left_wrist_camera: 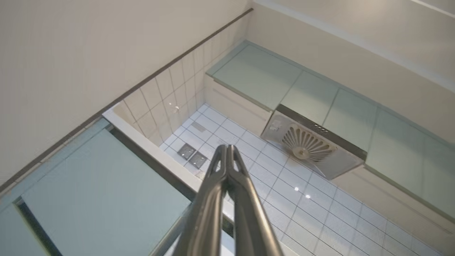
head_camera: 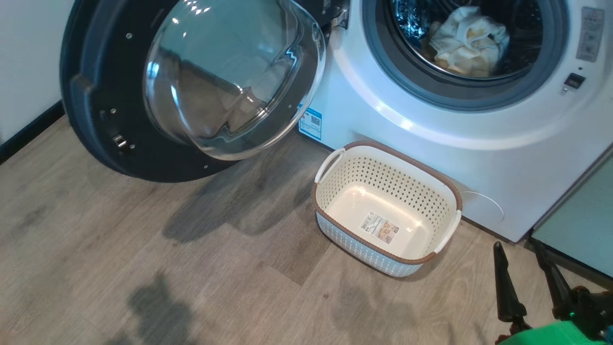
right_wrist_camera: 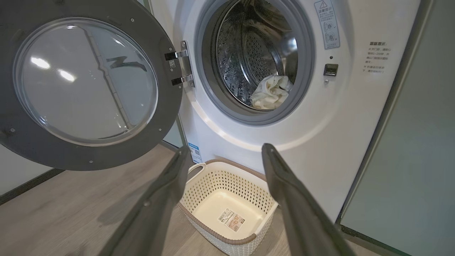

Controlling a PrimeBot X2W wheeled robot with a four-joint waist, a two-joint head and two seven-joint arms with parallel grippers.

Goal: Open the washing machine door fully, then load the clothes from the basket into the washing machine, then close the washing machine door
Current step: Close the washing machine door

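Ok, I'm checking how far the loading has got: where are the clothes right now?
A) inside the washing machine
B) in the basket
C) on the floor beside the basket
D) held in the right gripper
A: the clothes lie in a pale heap inside the washing machine, while the basket on the floor holds nothing but its label sticker.

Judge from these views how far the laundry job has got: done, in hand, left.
Done: the washing machine door stands wide open, the clothes lie inside the washing machine, the basket is empty. In hand: nothing; the right gripper is open and empty near the basket, the left gripper shut on nothing. Left: closing the door.
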